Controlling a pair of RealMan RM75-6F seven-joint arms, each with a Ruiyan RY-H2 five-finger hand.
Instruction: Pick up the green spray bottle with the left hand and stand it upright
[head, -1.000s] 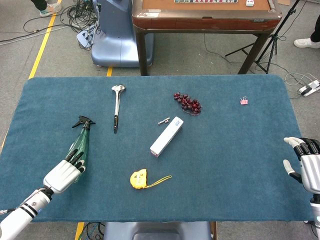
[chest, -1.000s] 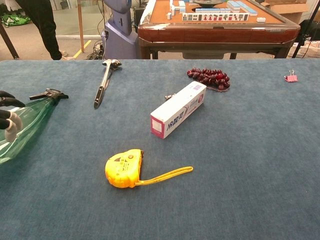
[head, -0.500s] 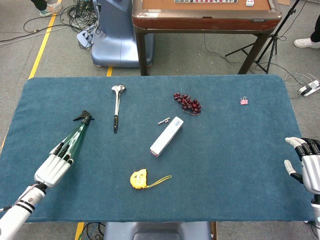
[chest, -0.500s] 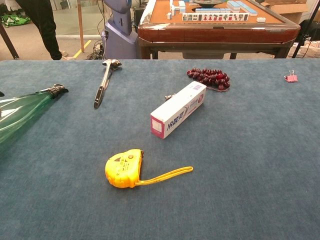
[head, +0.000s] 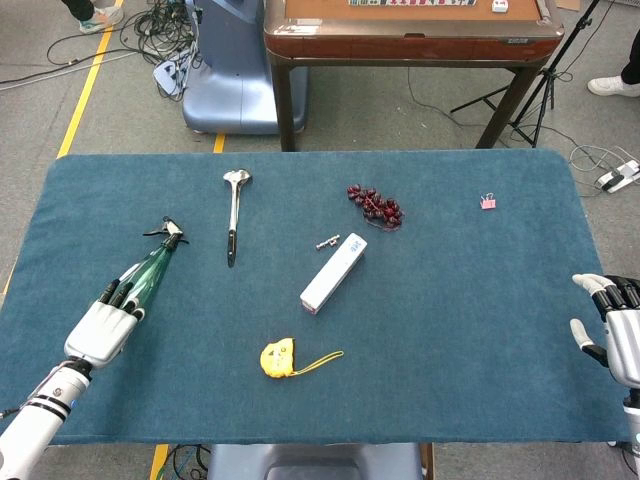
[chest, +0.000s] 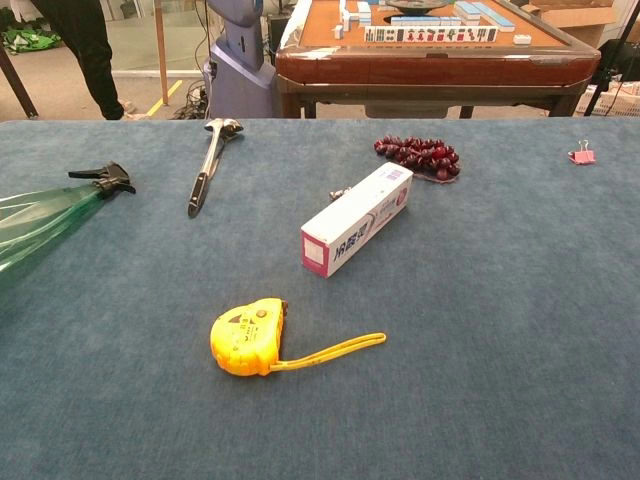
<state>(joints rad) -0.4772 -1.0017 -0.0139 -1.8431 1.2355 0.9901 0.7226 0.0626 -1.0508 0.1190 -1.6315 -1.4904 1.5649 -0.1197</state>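
The green spray bottle lies tilted near the left side of the blue table, its black nozzle pointing away from me. My left hand grips the bottle's lower end, with its fingers wrapped over the green body. The chest view shows the bottle at the left edge with the nozzle slightly raised; the hand itself is out of that view. By the table's right edge my right hand holds nothing, fingers apart.
A metal ladle lies just right of the nozzle. A white box, a small metal part, dark grapes, a yellow tape measure and a pink clip are spread across the cloth.
My left hand has drawn back to the left with the bottle, swinging its base outward. The nozzle has turned and risen a little. The right hand barely moved.
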